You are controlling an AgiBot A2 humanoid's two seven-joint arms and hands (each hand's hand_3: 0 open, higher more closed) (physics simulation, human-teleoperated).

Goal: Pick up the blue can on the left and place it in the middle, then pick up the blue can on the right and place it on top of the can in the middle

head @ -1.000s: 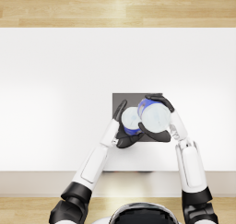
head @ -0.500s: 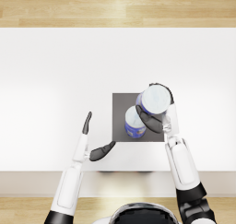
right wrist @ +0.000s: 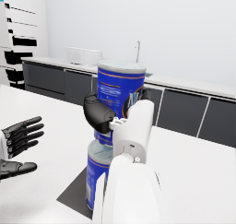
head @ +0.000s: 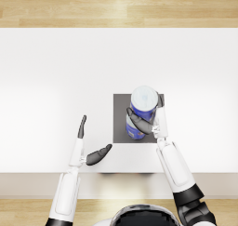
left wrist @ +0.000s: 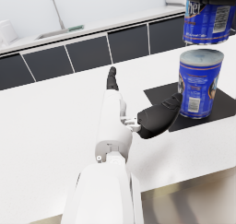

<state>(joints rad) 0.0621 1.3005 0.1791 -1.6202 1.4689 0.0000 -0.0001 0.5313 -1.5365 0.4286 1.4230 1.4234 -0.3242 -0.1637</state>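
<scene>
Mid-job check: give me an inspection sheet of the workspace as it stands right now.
Surface: white table with a dark mat at centre.
Job's things: lower can upright on the mat; upper can held above it, a gap between them in the left wrist view.
Clutter: nothing seen.
Hands: right hand grips the upper can; left hand empty, fingers apart, left of the mat.
Cables: nothing seen.
Surroundings: wood floor; dark cabinets behind.

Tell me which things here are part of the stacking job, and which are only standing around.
Part of the job:
- lower blue can, on the dark mat
- upper blue can, held above it by the right robot hand

Only around:
- left robot hand, holding nothing
- white table
- background sink counter
</scene>
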